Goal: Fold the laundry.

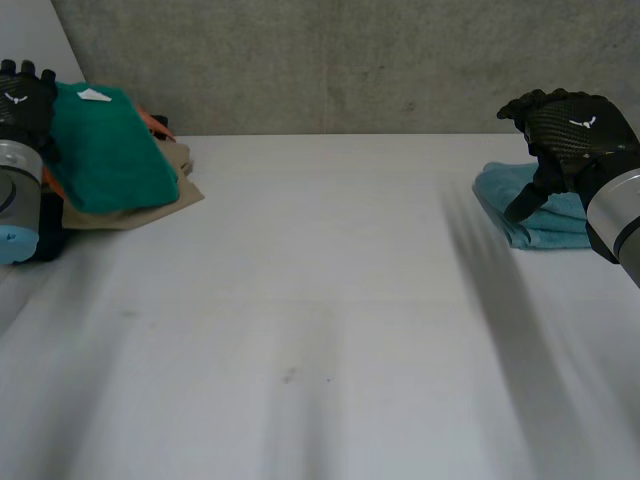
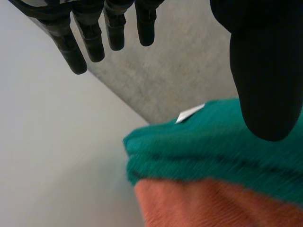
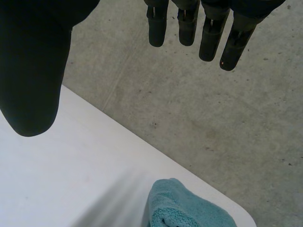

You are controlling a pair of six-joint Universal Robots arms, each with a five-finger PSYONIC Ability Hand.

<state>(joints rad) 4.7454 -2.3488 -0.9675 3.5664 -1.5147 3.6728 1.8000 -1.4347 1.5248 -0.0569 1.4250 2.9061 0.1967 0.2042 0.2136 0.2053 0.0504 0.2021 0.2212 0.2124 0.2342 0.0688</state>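
Note:
A pile of laundry sits at the table's far left: a green towel (image 1: 110, 145) with a white tag on top, an orange cloth (image 1: 158, 125) and a tan cloth (image 1: 150, 205) under it. My left hand (image 1: 25, 100) hangs open beside that pile, holding nothing. In the left wrist view its straight fingers (image 2: 94, 33) and thumb (image 2: 265, 71) hover above the green towel (image 2: 213, 146) and orange cloth (image 2: 208, 203). A folded light-blue towel (image 1: 535, 205) lies at the far right. My right hand (image 1: 565, 135) is open above it, fingers (image 3: 208, 28) straight, the blue towel (image 3: 187, 208) below.
A grey concrete floor shows beyond the table's far edge. The white table (image 1: 320, 330) stretches bare between the two piles and toward the front.

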